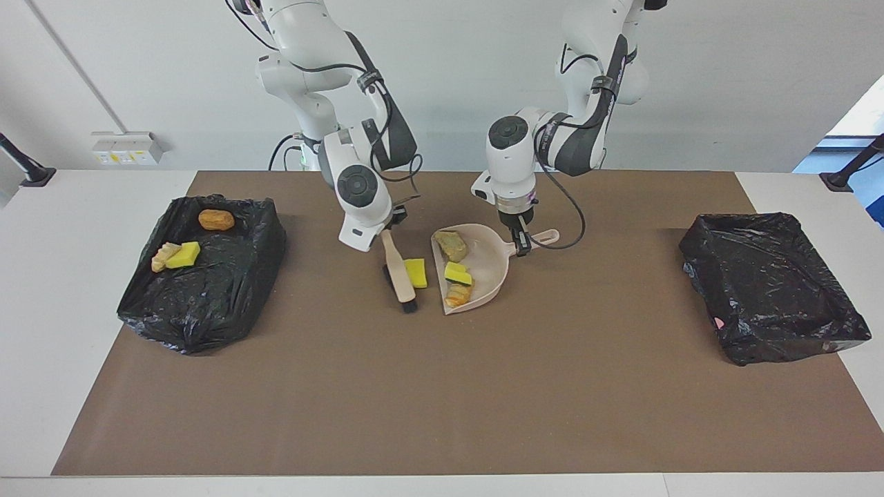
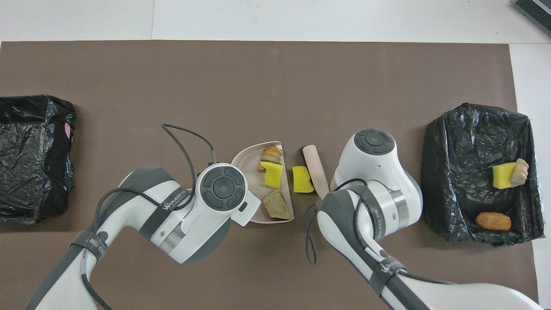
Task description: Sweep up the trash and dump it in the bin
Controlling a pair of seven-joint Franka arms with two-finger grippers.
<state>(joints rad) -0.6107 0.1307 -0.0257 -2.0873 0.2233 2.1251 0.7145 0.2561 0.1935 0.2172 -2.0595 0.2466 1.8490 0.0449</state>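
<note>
From across, fingers (image 1: 519, 243) visibly clamp the dustpan (image 1: 483, 266) handle, hidden overhead by the arm.

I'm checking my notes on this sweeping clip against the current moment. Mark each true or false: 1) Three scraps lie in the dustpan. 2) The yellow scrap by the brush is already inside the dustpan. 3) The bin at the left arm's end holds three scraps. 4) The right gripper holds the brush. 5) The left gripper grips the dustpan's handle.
1) True: three scraps lie in the dustpan.
2) False: the yellow scrap lies on the mat between the brush and the dustpan's open edge.
3) False: that bin shows none; the bin at the right arm's end holds three.
4) True: the right gripper.
5) True: the left gripper.
</note>
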